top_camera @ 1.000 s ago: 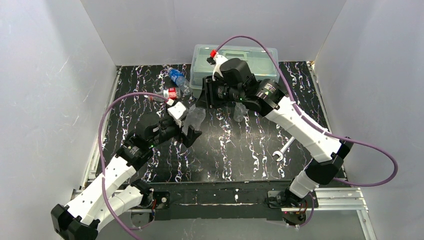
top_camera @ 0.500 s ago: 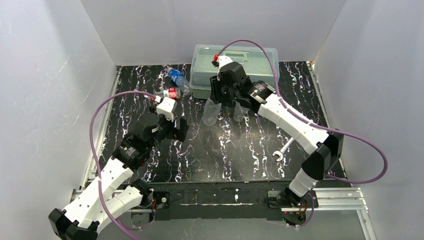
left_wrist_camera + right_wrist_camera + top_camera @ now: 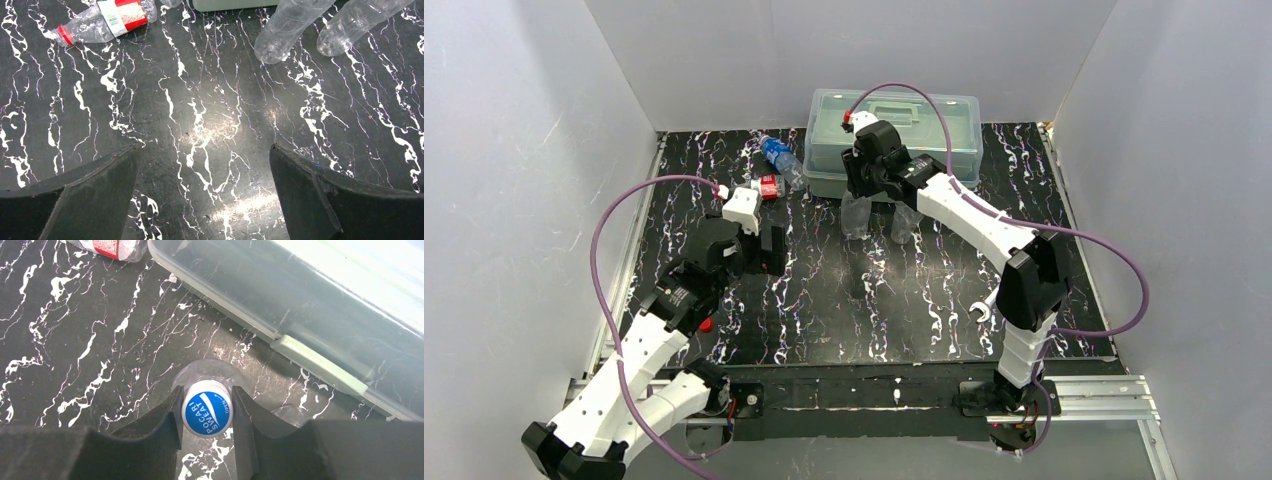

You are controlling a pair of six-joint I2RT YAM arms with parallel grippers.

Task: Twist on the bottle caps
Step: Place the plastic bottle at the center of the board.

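Note:
My right gripper (image 3: 207, 394) is shut on a blue and white bottle cap (image 3: 207, 409) that sits on top of a plain clear bottle (image 3: 856, 216). That bottle hangs upright under the gripper (image 3: 856, 192), just in front of the box. A second plain bottle (image 3: 904, 223) stands beside it. The red-label bottle (image 3: 117, 15) lies on its side with only a red ring (image 3: 64, 35) on its neck. A blue-label bottle (image 3: 778, 155) lies behind it. My left gripper (image 3: 204, 150) is open over bare table, well short of the bottles, with nothing between its fingers (image 3: 95, 185).
A large translucent lidded box (image 3: 894, 125) stands at the back, close behind the two plain bottles. A silver wrench (image 3: 987, 303) lies at the right near the right arm. White walls close in the black marbled table (image 3: 874, 310) on three sides.
My left gripper stayed open and drew back to the left. My right gripper kept the cap and carried the bottle back toward the box, swinging it upright.

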